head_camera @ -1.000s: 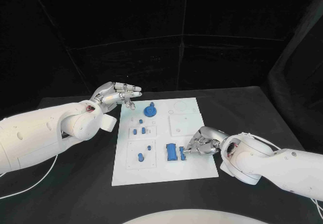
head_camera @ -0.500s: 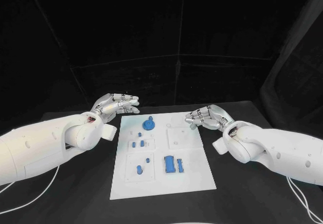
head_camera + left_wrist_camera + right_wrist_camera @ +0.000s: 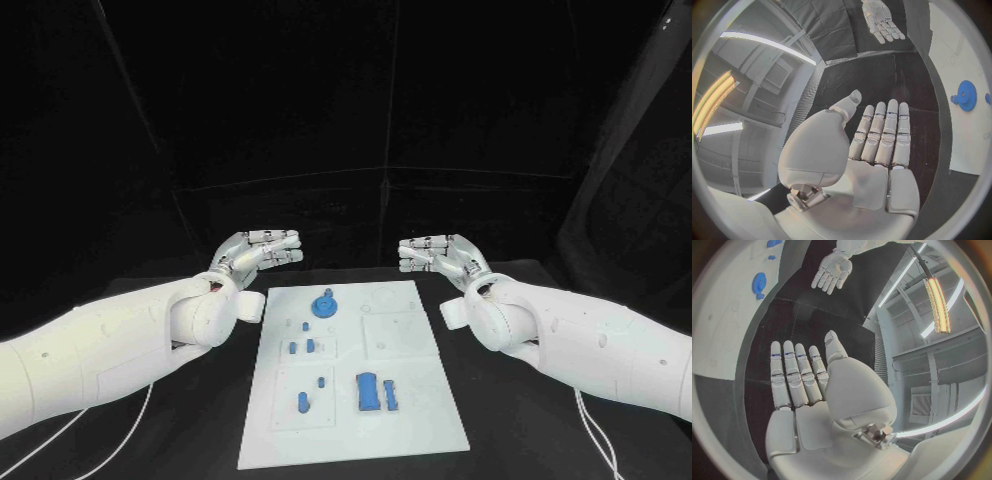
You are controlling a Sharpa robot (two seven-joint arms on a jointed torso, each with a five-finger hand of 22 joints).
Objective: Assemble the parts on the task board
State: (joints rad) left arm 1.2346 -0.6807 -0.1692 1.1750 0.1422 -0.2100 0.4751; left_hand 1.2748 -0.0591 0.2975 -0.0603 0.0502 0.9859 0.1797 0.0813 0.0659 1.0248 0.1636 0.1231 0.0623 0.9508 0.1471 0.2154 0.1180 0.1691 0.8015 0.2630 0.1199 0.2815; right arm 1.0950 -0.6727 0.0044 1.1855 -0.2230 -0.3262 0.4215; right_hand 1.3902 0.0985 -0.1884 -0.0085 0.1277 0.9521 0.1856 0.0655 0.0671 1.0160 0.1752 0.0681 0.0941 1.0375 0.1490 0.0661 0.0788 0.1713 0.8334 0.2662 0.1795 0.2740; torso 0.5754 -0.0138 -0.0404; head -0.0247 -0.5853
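Hands raised beyond board's far edge.
Left hand and right hand empty, fingers straight, nearly together; board and parts unobstructed on bench.

Matt white task board; glossy blue plastic parts; black cloth table.

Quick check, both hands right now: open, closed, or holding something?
Left hand: open, fingers straight, holding nothing.
Right hand: open, fingers straight, holding nothing.
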